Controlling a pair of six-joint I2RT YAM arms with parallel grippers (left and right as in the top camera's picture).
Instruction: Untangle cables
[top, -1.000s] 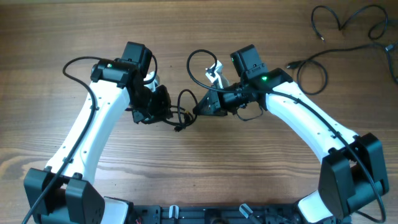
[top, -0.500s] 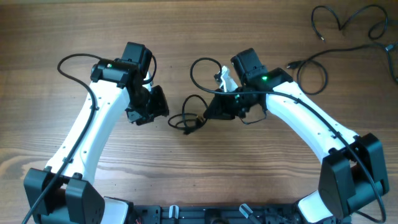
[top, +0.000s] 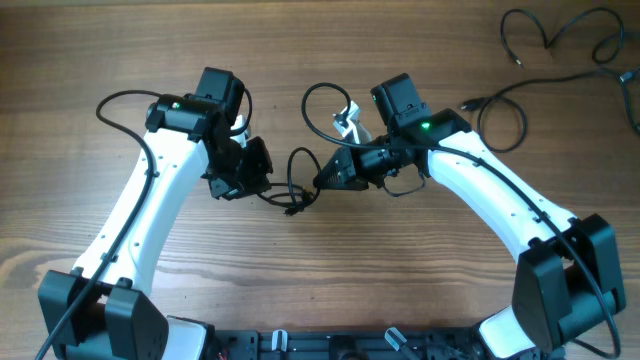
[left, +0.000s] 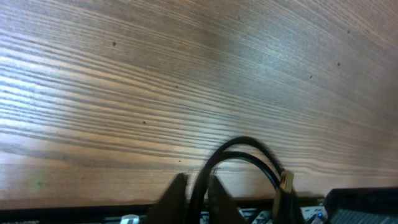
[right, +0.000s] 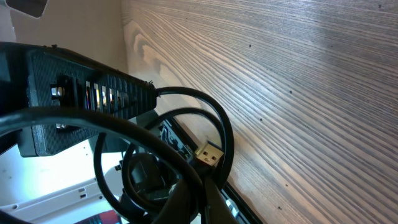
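A small bundle of thin black cables (top: 293, 188) hangs between my two grippers at the table's centre. My left gripper (top: 264, 180) is closing on one strand; in the left wrist view the fingers (left: 198, 191) close around a black loop (left: 245, 149) with a gold plug (left: 286, 181). My right gripper (top: 324, 178) is shut on another strand; in the right wrist view its fingers (right: 199, 198) clamp a cable below a USB plug (right: 209, 155). A loop (top: 318, 100) with a white end (top: 345, 118) rises behind the right wrist.
Separate thin black cables lie at the far right: a wavy one (top: 555, 35) at the table's back edge and a looped one (top: 505, 105) with a plug beside my right arm. Bare wooden table (top: 330, 260) lies in front of the grippers.
Half a second ago the grippers were farther apart with the bundle spread out. Now my right gripper has moved back left toward the left one and the bundle is compact.
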